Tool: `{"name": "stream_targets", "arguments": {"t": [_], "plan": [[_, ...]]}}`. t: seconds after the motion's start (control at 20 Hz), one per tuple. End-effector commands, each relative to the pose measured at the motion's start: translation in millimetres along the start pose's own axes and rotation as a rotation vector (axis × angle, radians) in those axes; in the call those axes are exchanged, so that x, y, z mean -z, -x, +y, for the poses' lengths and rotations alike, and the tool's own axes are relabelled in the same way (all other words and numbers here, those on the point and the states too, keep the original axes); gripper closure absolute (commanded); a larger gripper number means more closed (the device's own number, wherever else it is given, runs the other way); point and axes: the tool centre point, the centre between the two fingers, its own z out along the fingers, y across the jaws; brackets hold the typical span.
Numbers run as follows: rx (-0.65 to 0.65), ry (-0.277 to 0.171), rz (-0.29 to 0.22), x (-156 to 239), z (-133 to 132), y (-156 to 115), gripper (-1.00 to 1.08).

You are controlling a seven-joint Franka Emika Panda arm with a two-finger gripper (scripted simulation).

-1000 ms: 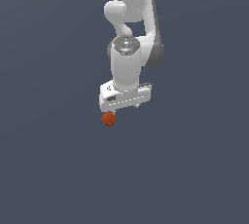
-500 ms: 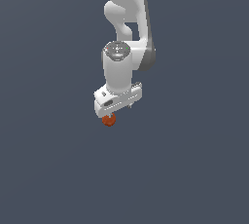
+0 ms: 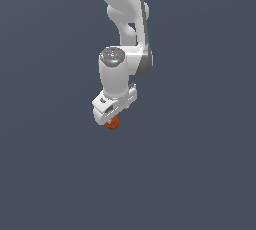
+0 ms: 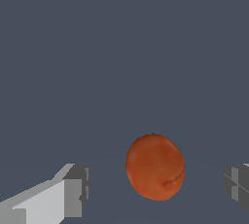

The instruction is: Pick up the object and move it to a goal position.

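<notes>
The object, a small orange-red ball point(image 3: 113, 123), rests on the flat dark grey surface; in the exterior view the white hand hides its upper part. My gripper point(image 3: 110, 119) hangs straight down over it from the white arm. In the wrist view the ball point(image 4: 155, 167) sits between the two grey fingertips point(image 4: 75, 189), with a clear gap on each side, wider on one side than the other. The gripper point(image 4: 155, 181) is open and the pads do not touch the ball.
Only the uniform dark grey surface point(image 3: 200, 174) surrounds the ball. The white arm point(image 3: 125, 19) rises from the hand toward the top of the exterior view.
The hand has shifted toward the exterior view's left and come lower, so it now sits over the ball. The ball has stayed where it was.
</notes>
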Motion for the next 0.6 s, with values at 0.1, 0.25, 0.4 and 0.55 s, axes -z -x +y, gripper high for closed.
{"name": "stream_targets", "arguments": {"t": [0.1,0.25,0.4,0.55], "plan": [[0.106,-0.002,0.000,-7,5,9,-0.92],[0.176,-0.003,0.000,-12,8,15,-0.92],[0.242,-0.004,0.000,-17,11,21,-0.92],[0.297,-0.006,0.000,-21,13,26,-0.92]]}}
